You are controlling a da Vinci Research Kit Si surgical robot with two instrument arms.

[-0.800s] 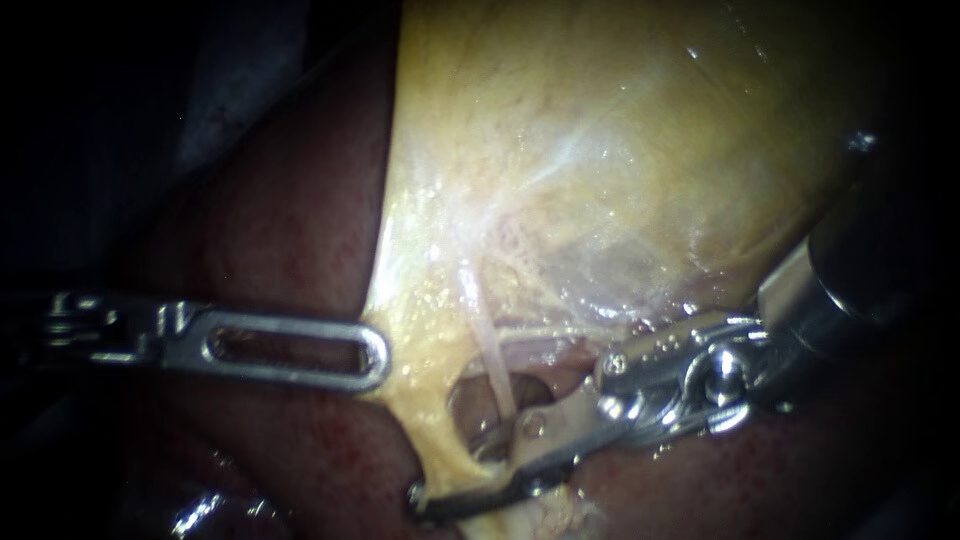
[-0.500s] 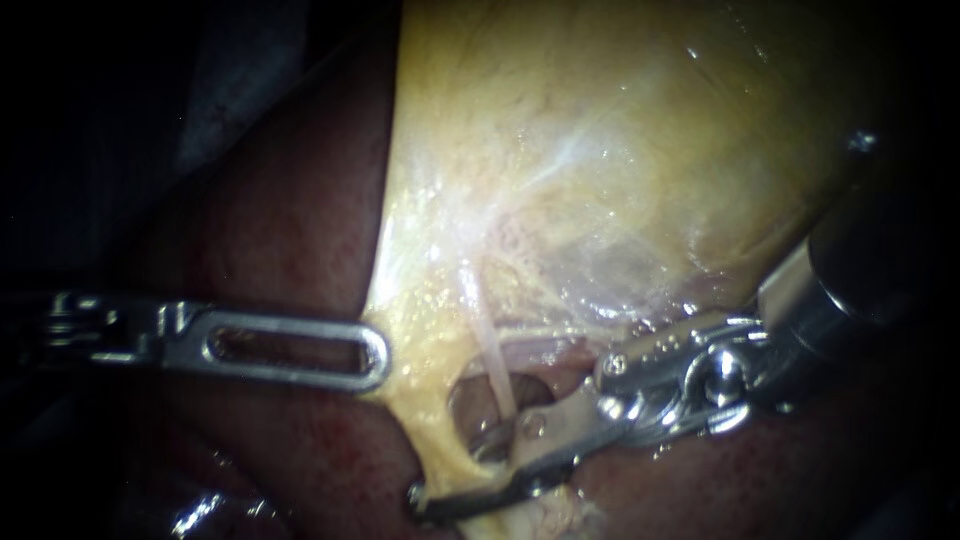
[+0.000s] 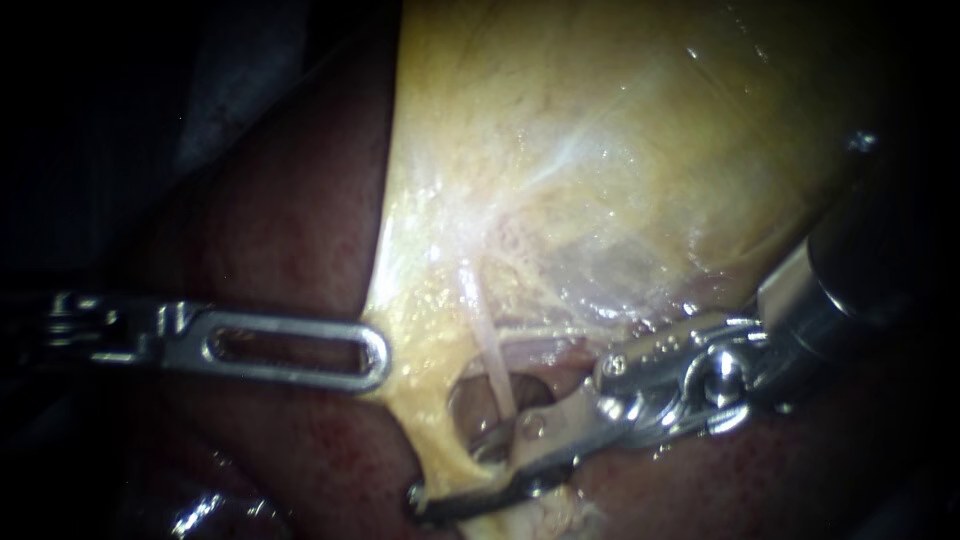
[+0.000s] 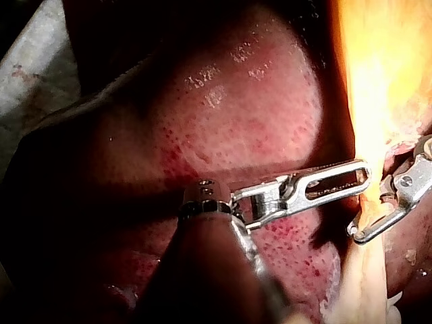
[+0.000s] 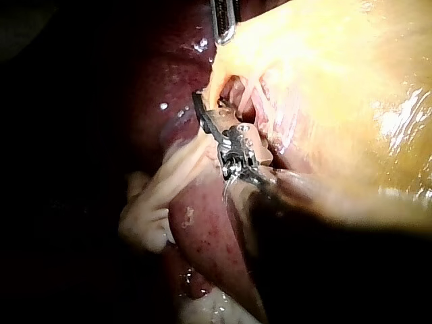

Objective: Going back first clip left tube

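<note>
My left instrument [image 3: 372,357] is gripping the gallbladder [image 3: 600,150] by its lower edge, jaws clenched on the yellow rim and pulling it taut over the liver [image 3: 290,230]. Just below the gallbladder's pale underside a window is showing in the tissue. A thin pale tube [image 3: 495,365] is running down from the gallbladder across that window. My right instrument [image 3: 500,478] is lying under the gallbladder's lower edge. It is crossing just below the tube, with its jaws around the yellow strand hanging from the gallbladder. I cannot tell whether it is clamped or released.
</note>
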